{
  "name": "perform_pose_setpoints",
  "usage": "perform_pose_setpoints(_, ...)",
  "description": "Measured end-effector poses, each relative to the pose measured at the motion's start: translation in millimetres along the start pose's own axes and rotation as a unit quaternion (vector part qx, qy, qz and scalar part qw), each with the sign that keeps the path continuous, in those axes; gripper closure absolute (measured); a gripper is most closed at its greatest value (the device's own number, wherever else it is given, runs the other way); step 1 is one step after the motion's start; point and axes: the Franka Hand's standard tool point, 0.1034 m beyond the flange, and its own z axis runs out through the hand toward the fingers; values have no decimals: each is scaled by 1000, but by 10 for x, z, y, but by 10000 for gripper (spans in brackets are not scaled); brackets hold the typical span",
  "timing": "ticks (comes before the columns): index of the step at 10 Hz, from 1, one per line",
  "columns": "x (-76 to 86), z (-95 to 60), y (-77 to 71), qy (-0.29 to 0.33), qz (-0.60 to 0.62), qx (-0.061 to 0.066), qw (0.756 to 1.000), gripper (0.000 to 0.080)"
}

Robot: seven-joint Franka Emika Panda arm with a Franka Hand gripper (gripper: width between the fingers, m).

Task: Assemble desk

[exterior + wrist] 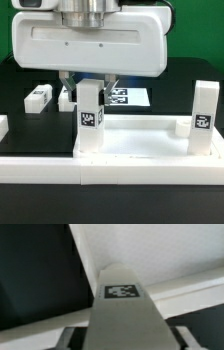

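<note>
So the gripper point(90, 88) is down over the desk and pinching a white square leg point(92, 118). In the wrist view the fingers point(70, 336) sit tight against both sides of the leg with no gap I can see. The leg stands upright, with its black-and-white tag facing the exterior camera. Its foot is at the corner of the white tabletop point(140, 128) on the exterior view's left. Can't tell whether it's actually down in the corner socket, because the raised rim hides that.

A second leg point(205, 115) stands upright at the tabletop's corner on the exterior view's right, well apart from the held one, tag facing the camera too. A third leg point(38, 97) lies flat on the black table point(30, 135), off toward the exterior view's left and farther back. The marker board point(133, 97) lies flat behind the tabletop, partly hidden by the gripper. There's also a small white piece point(67, 98) just beside the held leg, too hidden to say what it is.
</note>
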Motion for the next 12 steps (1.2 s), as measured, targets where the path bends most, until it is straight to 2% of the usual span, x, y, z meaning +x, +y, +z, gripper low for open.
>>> perform_pose_setpoints(3, -11, -4, 21, -1, 55, -5, 998, 499)
perform_pose_setpoints(5, -17, 6, 17, -3, 65, -3, 998, 483)
perform_pose_setpoints(6, -16, -5, 15, -2, 64, -3, 998, 307)
perform_pose_setpoints(7, -24, -88, 5, 1, 65, 1, 998, 187)
perform_pose_setpoints(8, -71, -181, 8, 2, 88, 6, 996, 187)
perform_pose_setpoints(10, -362, -397, -63, -4, 160, 17, 987, 158)
perform_pose_setpoints(12, -546, -408, -249, -13, 200, 17, 979, 151)
